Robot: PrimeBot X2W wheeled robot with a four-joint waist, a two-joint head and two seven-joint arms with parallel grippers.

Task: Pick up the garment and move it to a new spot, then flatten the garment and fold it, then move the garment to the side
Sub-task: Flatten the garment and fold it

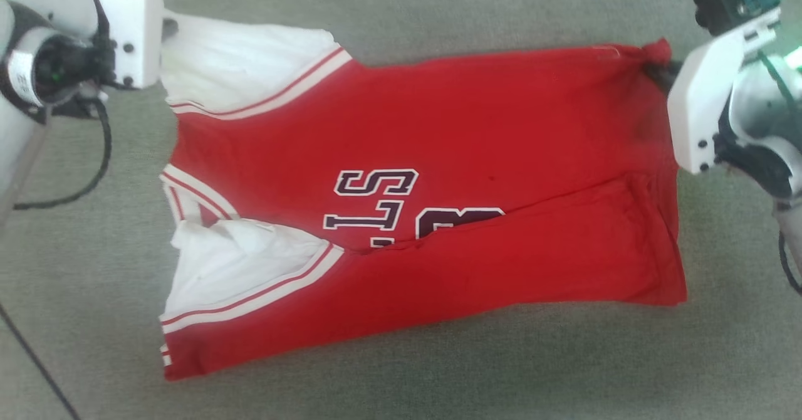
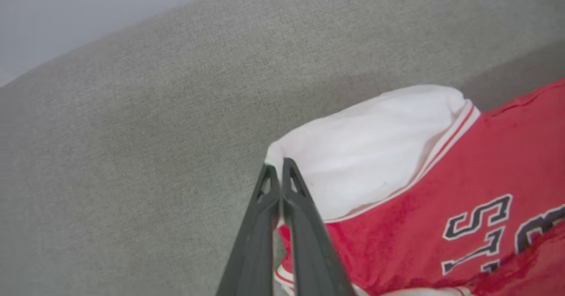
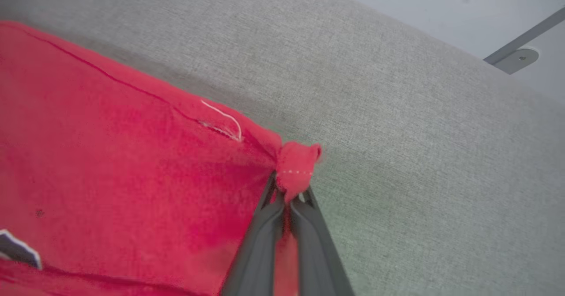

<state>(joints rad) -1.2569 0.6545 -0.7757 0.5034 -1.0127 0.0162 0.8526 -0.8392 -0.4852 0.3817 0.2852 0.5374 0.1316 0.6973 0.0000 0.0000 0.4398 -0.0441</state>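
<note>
1. The garment [image 1: 489,125] is spread across the grey fabric-covered worktop [image 1: 438,6], collar end toward the robot's left and hem toward its right. So the pick-up-and-move part looks to be done.
2. Flattening seems mostly sorted too. The far half is smooth, though the near sleeve [image 1: 232,263] is bunched up a bit.
3. One lengthwise fold looks to be in already: the near long edge is turned up over the body, and the block letters [image 1: 376,200] are half covered by it.
4. The left hand [image 2: 277,165] is closed right at the tip of the far white sleeve [image 2: 366,146], with the edge apparently nipped in it.
5. The right hand [image 3: 289,192] is pinched tight on the far hem corner [image 3: 298,161], which is scrunched into a little knob.
6. Going by that, a second fold is probably being set up, with the far edge to be brought over toward the near side. The move to the side is not yet done.
</note>
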